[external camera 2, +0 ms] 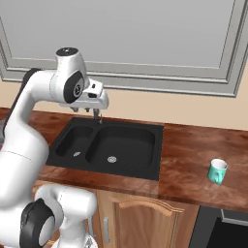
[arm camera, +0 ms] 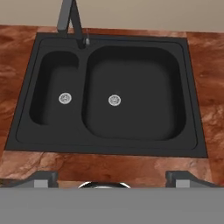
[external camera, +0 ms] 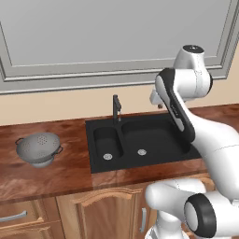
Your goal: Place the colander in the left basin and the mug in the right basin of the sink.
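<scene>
The grey colander [external camera: 39,148] stands upright on the wooden counter, well left of the black sink [external camera: 140,163]. On the counter far right of the sink stands the teal mug [external camera 2: 218,171]. My gripper [external camera 2: 93,112] hangs high above the sink's front edge, away from the faucet, far from both objects. From the hand camera, the narrow left basin [arm camera: 50,109] and the wide right basin [arm camera: 140,105] lie below, each holding nothing but a silver drain. The gripper [arm camera: 111,179] is open with nothing between its fingertips [arm camera: 41,178].
A black faucet [external camera: 116,108] rises behind the divider. A wall with a framed window panel [external camera: 116,32] runs behind the counter [external camera: 65,172]. Wooden cabinets [external camera: 98,214] sit below the counter's front edge.
</scene>
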